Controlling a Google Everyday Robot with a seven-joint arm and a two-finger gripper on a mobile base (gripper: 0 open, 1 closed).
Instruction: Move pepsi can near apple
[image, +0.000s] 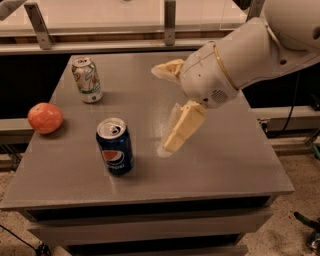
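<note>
Pepsi can (115, 147) stands upright near the front of the grey worktop (225, 160), at 7 o'clock from its centre. Gripper (162, 107) hangs just at 3 o'clock of the can, not touching it, fingers (182, 127) spread apart and holding nothing; the lower finger's tip is well above the worktop. Apple (45, 118) sits at the left edge, 10 o'clock from the can, well apart. White and green can (87, 80) stands upright farther back, 11 o'clock.

The arm (250, 55) extends from the right, tool (162, 110) mid-frame, fingers spread apart.
</note>
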